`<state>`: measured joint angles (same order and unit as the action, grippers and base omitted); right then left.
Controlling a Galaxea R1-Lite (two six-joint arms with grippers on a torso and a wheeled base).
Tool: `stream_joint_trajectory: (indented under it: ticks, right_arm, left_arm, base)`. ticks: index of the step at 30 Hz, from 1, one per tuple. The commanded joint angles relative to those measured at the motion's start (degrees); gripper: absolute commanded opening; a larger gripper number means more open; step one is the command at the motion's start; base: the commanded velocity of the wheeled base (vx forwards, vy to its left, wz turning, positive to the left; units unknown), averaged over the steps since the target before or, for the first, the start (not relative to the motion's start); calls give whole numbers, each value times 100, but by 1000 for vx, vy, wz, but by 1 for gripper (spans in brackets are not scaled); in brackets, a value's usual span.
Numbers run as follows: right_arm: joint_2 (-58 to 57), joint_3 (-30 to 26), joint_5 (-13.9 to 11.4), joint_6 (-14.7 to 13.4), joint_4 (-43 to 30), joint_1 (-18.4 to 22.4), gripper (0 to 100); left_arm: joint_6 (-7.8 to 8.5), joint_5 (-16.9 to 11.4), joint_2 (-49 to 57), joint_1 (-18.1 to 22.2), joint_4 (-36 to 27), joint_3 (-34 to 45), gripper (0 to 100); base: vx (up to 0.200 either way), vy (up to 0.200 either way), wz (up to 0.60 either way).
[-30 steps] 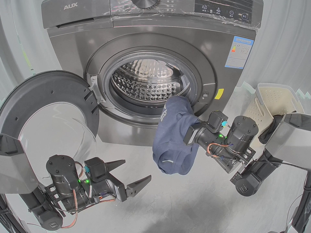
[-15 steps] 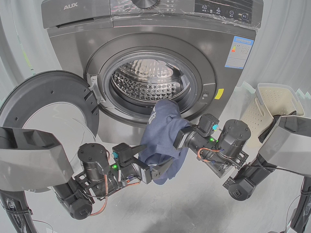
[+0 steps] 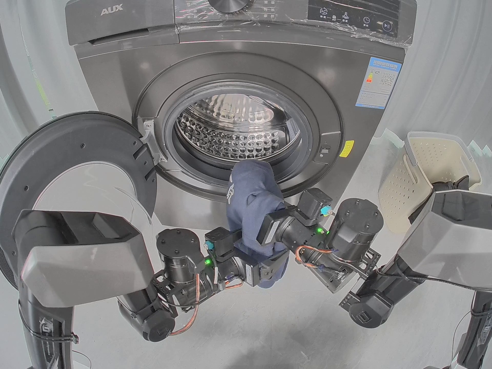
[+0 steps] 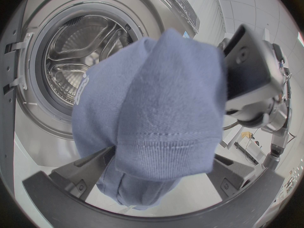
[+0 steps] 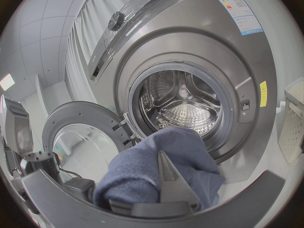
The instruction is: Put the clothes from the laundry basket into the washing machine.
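A navy blue garment (image 3: 249, 196) hangs in front of the lower rim of the washing machine's open drum (image 3: 230, 124). My right gripper (image 3: 267, 222) is shut on it from the right, and the cloth drapes over one of its fingers (image 5: 172, 181). My left gripper (image 3: 266, 268) is open just below, with its fingers (image 4: 84, 171) spread on either side of the garment's hanging lower part (image 4: 148, 117). The cream laundry basket (image 3: 435, 162) stands to the right of the machine; its inside is partly in view, with black cloth in it.
The round machine door (image 3: 77, 165) is swung open to the left, close to my left arm. The grey machine front (image 3: 333, 93) rises behind the garment. Pale bare floor (image 3: 287, 324) lies below both arms.
My left arm has swung right and down, bringing its open fingers around the garment's lower end. My right gripper has carried the garment leftwards, towards the middle of the drum opening.
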<state>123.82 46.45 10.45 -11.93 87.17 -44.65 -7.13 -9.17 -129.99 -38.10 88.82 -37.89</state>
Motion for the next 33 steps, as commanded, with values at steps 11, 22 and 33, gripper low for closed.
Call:
stream_joint_trajectory:
  ticks: [11, 22, 33]
  right_arm:
    - [-33, -22, 133, -81, 1, -122, 0]
    - [-42, -83, 247, -178, 1, 141, 0]
    - [265, -681, 256, -292, 19, 168, 0]
  left_arm:
    - [-8, 451, -659, 259, -5, -834, 100]
    - [-78, 785, -299, 584, 4, -781, 0]
    - [-385, 785, 975, 522, -5, -237, 0]
  base:
    - [0, 0, 0]
    - [0, 0, 0]
    - [0, 0, 0]
